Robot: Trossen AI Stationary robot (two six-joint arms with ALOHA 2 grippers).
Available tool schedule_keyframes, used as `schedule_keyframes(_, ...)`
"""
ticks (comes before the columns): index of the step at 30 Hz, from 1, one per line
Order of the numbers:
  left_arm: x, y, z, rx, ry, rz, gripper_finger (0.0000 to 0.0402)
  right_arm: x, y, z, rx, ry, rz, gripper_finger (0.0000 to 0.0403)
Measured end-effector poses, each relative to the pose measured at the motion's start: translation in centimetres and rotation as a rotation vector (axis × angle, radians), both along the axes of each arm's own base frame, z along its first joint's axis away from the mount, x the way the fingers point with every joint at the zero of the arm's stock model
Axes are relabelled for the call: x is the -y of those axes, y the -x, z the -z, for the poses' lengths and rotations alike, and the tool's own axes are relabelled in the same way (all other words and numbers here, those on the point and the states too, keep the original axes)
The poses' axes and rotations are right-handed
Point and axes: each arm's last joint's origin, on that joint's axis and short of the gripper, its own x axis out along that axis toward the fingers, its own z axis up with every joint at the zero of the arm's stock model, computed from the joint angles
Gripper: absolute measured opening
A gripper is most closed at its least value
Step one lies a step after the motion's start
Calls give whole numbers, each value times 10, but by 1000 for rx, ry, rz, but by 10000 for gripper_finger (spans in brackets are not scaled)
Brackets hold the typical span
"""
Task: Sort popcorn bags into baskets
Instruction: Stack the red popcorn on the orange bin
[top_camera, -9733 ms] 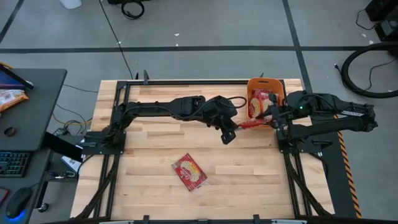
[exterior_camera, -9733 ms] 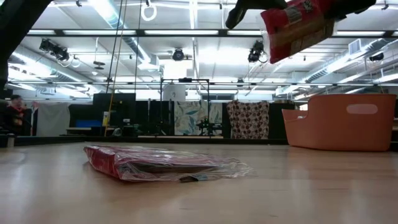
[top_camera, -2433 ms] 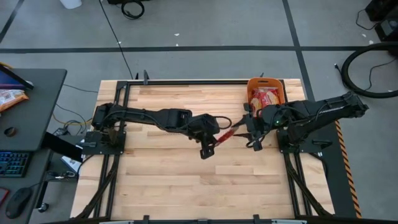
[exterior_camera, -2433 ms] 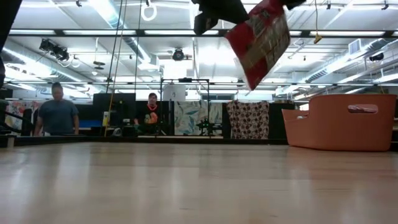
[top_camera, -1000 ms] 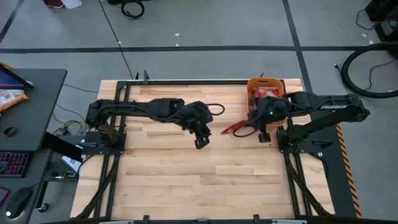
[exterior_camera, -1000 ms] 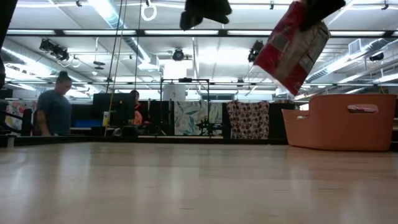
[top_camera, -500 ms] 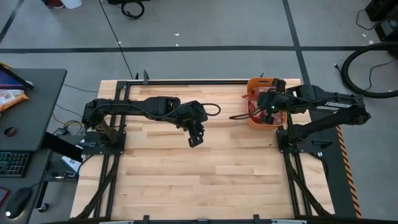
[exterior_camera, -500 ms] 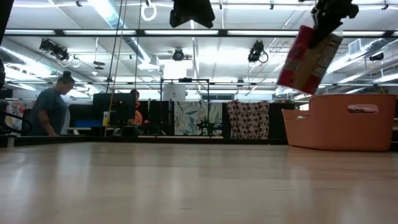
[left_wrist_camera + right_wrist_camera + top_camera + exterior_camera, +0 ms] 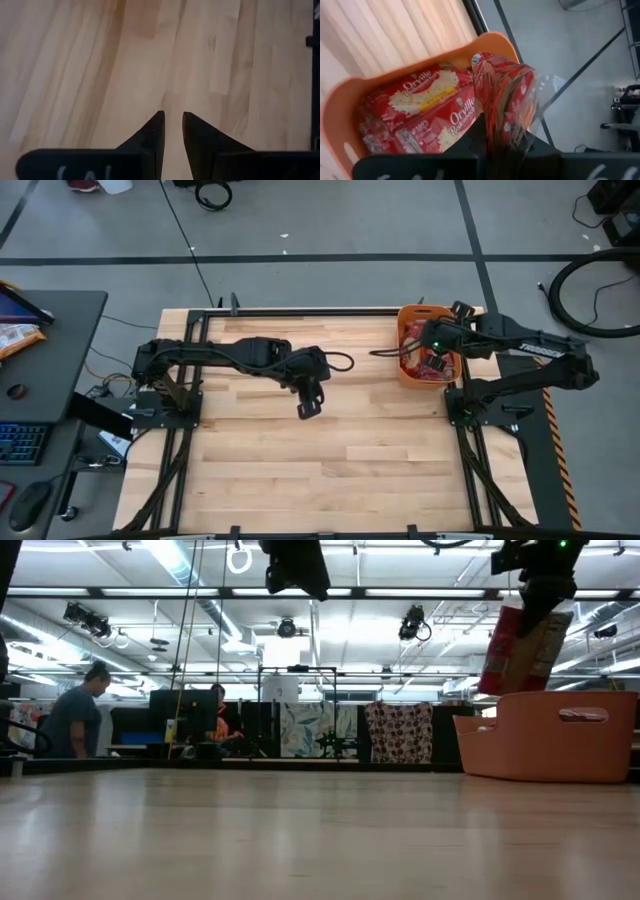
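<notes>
Overhead, a wooden table (image 9: 320, 450) fills the centre. Two dark arms reach inward from nine and three o'clock. The orange bin (image 9: 409, 370) stands at the table's one o'clock corner, with red popcorn bags (image 9: 427, 107) stacked inside. The right gripper (image 9: 432, 352) hangs directly over the bin, its fingers clamped on one more bag (image 9: 520, 650), which dangles upright above the rim. The left gripper (image 9: 306, 406) hovers near the table's centre, fingers slightly parted, holding nothing.
</notes>
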Motion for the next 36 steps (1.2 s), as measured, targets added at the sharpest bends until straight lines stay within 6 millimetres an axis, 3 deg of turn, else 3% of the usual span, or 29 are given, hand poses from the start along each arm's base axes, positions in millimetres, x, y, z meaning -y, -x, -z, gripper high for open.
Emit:
schedule_keyframes(11, 1, 9, 14, -50, 25, 23, 71, 5, 10, 8, 8, 52, 18, 34)
schedule_keyframes(17, 0, 16, 18, -44, 26, 29, 71, 12, 7, 27, -52, 57, 7, 34)
schedule_keyframes(30, -14, 53, 13, -17, 36, -34, 71, 25, 2, 49, -89, 157, 11, 34)
schedule_keyframes(36, -22, 72, 17, -14, 51, -87, 71, 30, 3, 76, -138, 108, -12, 36)
